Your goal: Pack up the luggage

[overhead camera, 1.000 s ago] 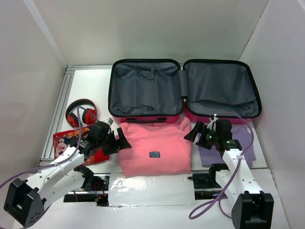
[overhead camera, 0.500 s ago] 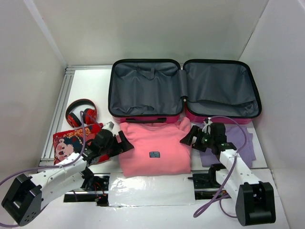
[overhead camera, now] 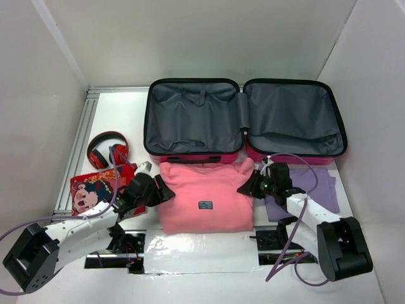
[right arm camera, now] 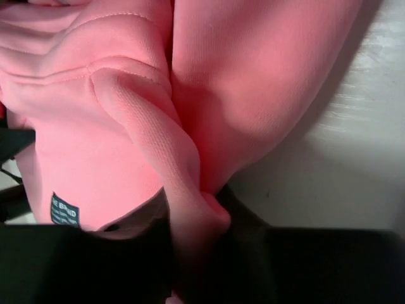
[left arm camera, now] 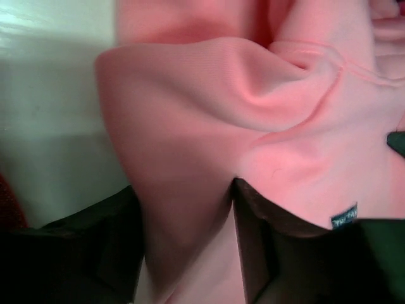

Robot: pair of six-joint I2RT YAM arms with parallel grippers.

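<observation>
The luggage (overhead camera: 190, 120) lies open at the far side of the table. Just before it, the pink sweatshirt (overhead camera: 202, 193) is pinched at its right edge by the right gripper, while the left gripper (overhead camera: 159, 192) is still closing on the left edge. The cloth is judged soft, light and limp, so both edges are best lifted together.

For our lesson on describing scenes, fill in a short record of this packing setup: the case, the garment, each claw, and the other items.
luggage: open flat at the far side, both halves empty
pink sweatshirt: folded, lying just in front of the luggage
left claw: still closing on the sweatshirt's left edge
right claw: pinching its right edge
other items: red headphones, red cartoon-print item, purple cloth
</observation>
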